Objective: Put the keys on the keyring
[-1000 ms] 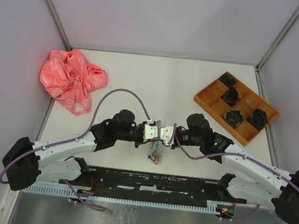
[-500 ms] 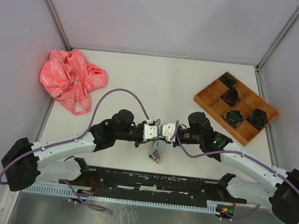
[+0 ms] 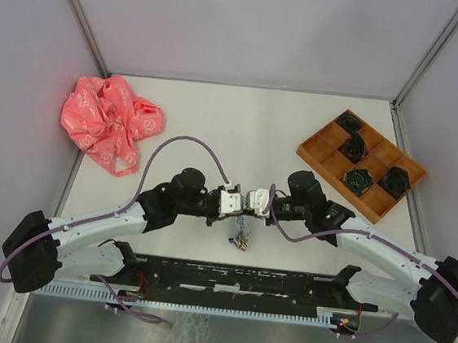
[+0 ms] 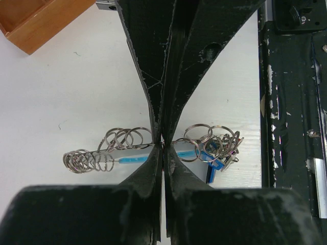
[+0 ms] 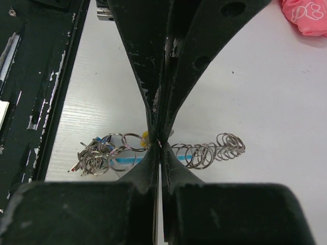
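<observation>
- Left gripper [image 4: 162,145]: the jaws are pressed together, with no gap showing along the fingers. Its wrist view does not show whether a ring wire is nipped at the tips.
- Right gripper [image 5: 159,143]: same finding. The jaws are closed flat against each other with the tips right at the metalwork, and any hold is unconfirmed.
- The two grippers face each other tip to tip, near the front edge of the counter [image 3: 241,132].
- Key bunch [image 4: 217,150]: it is held up off the counter in a tangle beside the tips, on the side nearer the black base rail [image 4: 291,102].
- Ring chain [image 4: 89,159]: a run of overlapping split rings extends from the bunch to the other side and appears joined to it. A blue strip [image 4: 135,160] lies along it.
- Judgement: the step in hand is separating and steadying one ring so that a key can be threaded.
- Recommendation: one arm pinches a single ring by its rim while the other works only the key head. Both tips crowd the same spot, so moves should be small and taken in turn.
- Recommendation: lift little, as the loose rings will probably swing and twist.
- Risk: dragging the bunch toward the rail may snag it.
</observation>
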`<action>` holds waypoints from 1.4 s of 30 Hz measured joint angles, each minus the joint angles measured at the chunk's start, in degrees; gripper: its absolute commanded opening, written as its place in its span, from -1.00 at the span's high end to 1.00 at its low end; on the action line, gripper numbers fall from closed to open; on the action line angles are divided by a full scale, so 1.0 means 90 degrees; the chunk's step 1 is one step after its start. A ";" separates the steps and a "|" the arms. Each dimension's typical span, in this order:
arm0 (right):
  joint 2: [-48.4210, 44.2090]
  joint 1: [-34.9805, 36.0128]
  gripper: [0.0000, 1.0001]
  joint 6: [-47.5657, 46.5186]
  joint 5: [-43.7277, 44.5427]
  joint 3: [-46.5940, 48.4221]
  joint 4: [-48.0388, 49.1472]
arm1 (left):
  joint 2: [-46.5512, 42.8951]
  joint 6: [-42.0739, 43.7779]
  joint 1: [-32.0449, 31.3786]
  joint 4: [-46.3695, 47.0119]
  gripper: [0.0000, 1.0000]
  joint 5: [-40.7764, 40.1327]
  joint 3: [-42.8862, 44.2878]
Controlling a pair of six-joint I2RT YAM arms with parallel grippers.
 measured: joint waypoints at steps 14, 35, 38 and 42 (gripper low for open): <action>-0.0168 -0.0512 0.99 0.0588 -0.0471 -0.0525 0.0799 | -0.0321 -0.0056 0.0376 0.1103 0.24 0.0498 -0.0639; -0.0194 -0.0617 0.99 0.0940 -0.0874 -0.0661 0.1625 | 0.0000 -0.0396 0.0933 0.2225 0.30 0.1156 -0.0971; -0.0194 -0.0622 0.99 0.0967 -0.0930 -0.0661 0.1661 | 0.0041 -0.0408 0.0959 0.2266 0.35 0.1224 -0.0971; -0.0194 -0.0622 0.99 0.1020 -0.0940 -0.0665 0.1727 | 0.0129 -0.0408 0.0962 0.2317 0.37 0.1302 -0.0971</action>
